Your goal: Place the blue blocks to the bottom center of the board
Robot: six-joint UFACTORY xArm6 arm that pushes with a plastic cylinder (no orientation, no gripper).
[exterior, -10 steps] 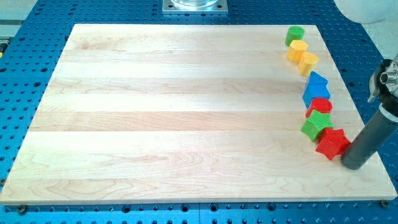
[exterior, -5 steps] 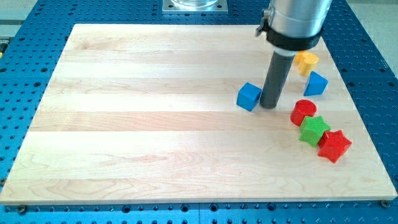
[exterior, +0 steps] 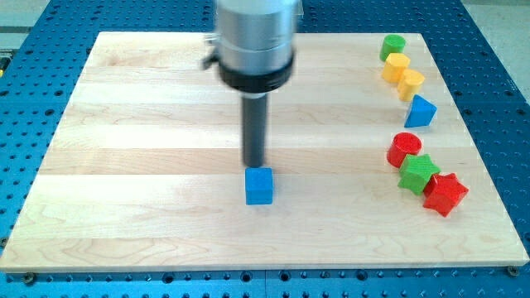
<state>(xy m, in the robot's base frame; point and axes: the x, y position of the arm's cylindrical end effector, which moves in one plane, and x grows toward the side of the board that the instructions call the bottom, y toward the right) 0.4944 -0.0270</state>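
A blue cube point(exterior: 259, 186) lies on the wooden board point(exterior: 149, 165), a little below the middle. My tip point(exterior: 254, 164) stands just above the cube's top edge, touching or nearly touching it. A blue triangular block point(exterior: 421, 112) lies near the view's right edge, apart from my tip.
At the right edge stand a green cylinder point(exterior: 392, 46) and two yellow blocks point(exterior: 397, 65) point(exterior: 410, 83) at the top. Lower down lie a red cylinder point(exterior: 404, 149), a green block point(exterior: 420, 173) and a red star-shaped block point(exterior: 445, 193).
My tip has moved from the right side toward the left and bottom. The blue cube has gone with it, from mid-right to below the board's middle.
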